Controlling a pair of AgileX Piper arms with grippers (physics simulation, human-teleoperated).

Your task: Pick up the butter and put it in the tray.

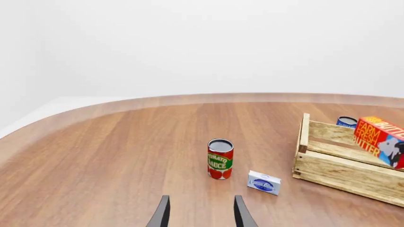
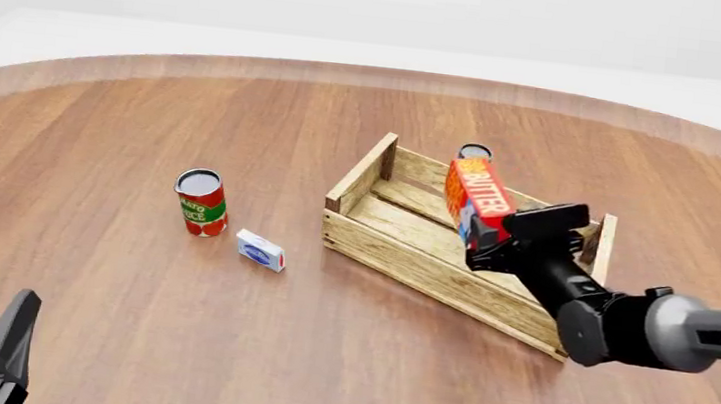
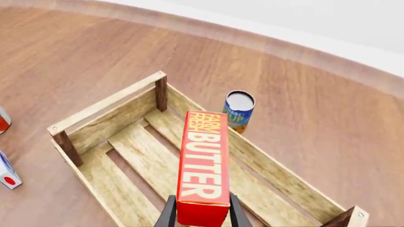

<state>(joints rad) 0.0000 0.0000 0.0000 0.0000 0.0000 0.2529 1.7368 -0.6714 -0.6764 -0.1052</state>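
Butter [image 3: 203, 165] clamped in right end effector [image 3: 199, 218] (above tray [image 3: 113, 124])

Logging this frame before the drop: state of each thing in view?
butter: held over the tray, clamped at one end, not yet set down.
tray: upright on the table, nothing lying in it.
right gripper: fingers shut on the butter.
left gripper: open, holding nothing.
tomato sauce can: upright on the table.
small white-blue box: on the table beside that can.
blue can: upright, outside the tray.
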